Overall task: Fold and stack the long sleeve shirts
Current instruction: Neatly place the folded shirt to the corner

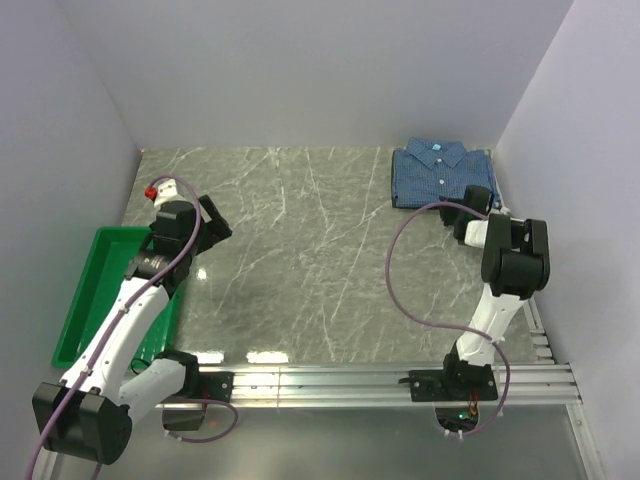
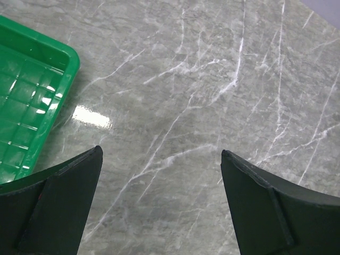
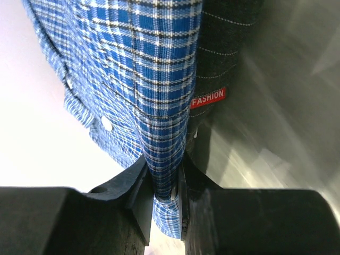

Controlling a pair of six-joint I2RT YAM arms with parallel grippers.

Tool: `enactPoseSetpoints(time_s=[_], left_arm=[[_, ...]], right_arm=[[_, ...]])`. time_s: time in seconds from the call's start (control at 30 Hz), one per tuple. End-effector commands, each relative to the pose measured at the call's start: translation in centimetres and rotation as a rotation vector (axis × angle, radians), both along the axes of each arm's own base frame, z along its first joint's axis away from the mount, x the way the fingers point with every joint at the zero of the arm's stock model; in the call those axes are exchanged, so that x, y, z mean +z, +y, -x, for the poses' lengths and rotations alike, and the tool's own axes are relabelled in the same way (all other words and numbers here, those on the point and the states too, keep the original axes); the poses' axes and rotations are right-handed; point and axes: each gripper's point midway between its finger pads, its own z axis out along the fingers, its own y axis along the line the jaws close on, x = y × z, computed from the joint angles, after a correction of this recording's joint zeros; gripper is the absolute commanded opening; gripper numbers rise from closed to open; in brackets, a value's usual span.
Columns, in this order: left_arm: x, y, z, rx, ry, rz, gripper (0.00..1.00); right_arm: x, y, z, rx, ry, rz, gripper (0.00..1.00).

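- The marble table (image 1: 300, 260) carries everything. What concerns you sits in its far right corner, well apart from the green tray (image 1: 95, 290) at the left edge.
- The blue shirt (image 1: 440, 172) lies folded in that far right corner, collar toward the far wall. From above it looks flat and squared.
- The dark shirt (image 3: 228, 48) shows best in the right wrist view, directly beneath the blue one. Judge the stack as built or nearly so; how neatly the dark shirt is folded you cannot tell.
- Your right gripper (image 3: 164, 180) sits at the near edge of the stack, its jaws closed tight on a fold of the blue checked cloth. Only the blue cloth appears to be between them.
- Your left gripper (image 2: 160, 159) hangs over bare marble just right of the tray, jaws spread wide and holding nothing.
- A red label (image 3: 208, 98) on the dark shirt peeks out beside the blue edge, so the two edges do not quite match.
- Step in hand: placing or squaring the blue shirt on top — late in the task, by my reading.
- Next move: lay the pinched edge down flat over the dark one, then open the jaws and back away low — a snag would drag the fold open.
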Motion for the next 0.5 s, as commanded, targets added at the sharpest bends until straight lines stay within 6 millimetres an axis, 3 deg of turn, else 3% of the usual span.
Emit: enactPoseSetpoints(time_s=[0.0,0.03,0.13,0.23,0.33,0.4,0.47], left_arm=[[0.0,0.7,-0.4,0.020,-0.007,-0.022,0.99],[-0.1,0.7,-0.4,0.022,-0.004,-0.023,0.99],[-0.3,0.9,-0.5,0.027,-0.001,-0.023,0.99],[-0.5,0.9,-0.6,0.027,0.006,-0.020,0.99],[-0.4,1.0,-0.7,0.026,0.004,-0.012,0.99],[-0.3,0.9,-0.7,0.022,-0.001,-0.006,0.99],[-0.2,0.9,-0.6,0.020,-0.004,-0.002,0.99]], right_arm=[[0.7,-0.4,-3.2,0.104,-0.020,0.030,0.16],[-0.2,-0.6,-3.5,0.115,-0.009,0.037,0.16],[0.4,-1.2,-5.3,0.144,-0.025,0.055,0.17],[0.4,-1.9,-5.5,0.155,-0.016,0.086,0.22],[0.7,-2.5,-5.0,0.160,-0.009,0.107,0.36],[1.4,-2.7,-4.2,0.164,-0.004,0.134,0.51],[2.0,-2.8,-3.5,0.171,0.017,0.167,0.57]])
